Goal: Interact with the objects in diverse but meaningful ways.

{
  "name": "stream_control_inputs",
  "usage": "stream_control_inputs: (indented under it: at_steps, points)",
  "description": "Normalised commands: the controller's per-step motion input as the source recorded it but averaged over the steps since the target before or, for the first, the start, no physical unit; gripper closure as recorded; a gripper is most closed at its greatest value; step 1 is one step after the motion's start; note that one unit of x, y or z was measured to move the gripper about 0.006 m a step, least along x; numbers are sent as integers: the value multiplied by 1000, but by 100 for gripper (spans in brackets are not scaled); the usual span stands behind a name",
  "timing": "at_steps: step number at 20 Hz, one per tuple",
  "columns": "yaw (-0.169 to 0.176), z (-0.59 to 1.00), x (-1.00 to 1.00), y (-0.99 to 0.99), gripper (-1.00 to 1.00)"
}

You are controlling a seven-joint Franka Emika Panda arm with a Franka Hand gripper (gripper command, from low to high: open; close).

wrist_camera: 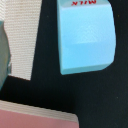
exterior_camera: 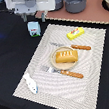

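Starting at the lower left of the exterior view, a white oblong piece [exterior_camera: 30,82] lies on the edge of the pale placemat [exterior_camera: 95,64], near the frame's bottom. Toward the middle sits the orange bread loaf [exterior_camera: 66,56] on a tan round plate [exterior_camera: 55,63], with a fork [exterior_camera: 62,71] below it and a knife [exterior_camera: 73,46] above it, both wooden-handled. Up and to the right of the loaf, the yellow packet [exterior_camera: 75,33] rests near the mat's upper corner. Farther back, in the upper left, the milk carton [exterior_camera: 33,28] stands off the mat on the dark surface [exterior_camera: 4,53], directly under the claw [exterior_camera: 31,16]. A grey pot [exterior_camera: 76,0] sits at the upper right, on a pinkish board.

The wrist view is filled by the carton's pale blue top [wrist_camera: 85,35], with red lettering at the frame's upper edge, but no fingertips show; the claw is wide open.

The carton looks like the likely target. It is tall and probably light, so a descent that lands off-centre could clip its slanted top and tip it over rather than straddle it. Closing too high on the sloped part could make it squirt out of the grip.
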Motion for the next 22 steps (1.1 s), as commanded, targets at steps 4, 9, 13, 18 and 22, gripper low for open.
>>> stream_control_inputs:
  at_steps: [4, 9, 13, 18, 22]
  points:
    - [-32, -391, -398, 94, -100]
    - [-30, -329, -241, 59, -100]
    - [-25, -288, -149, 69, -100]
    - [-54, -158, 78, 114, -100]
    - [-53, -196, 129, 76, -100]
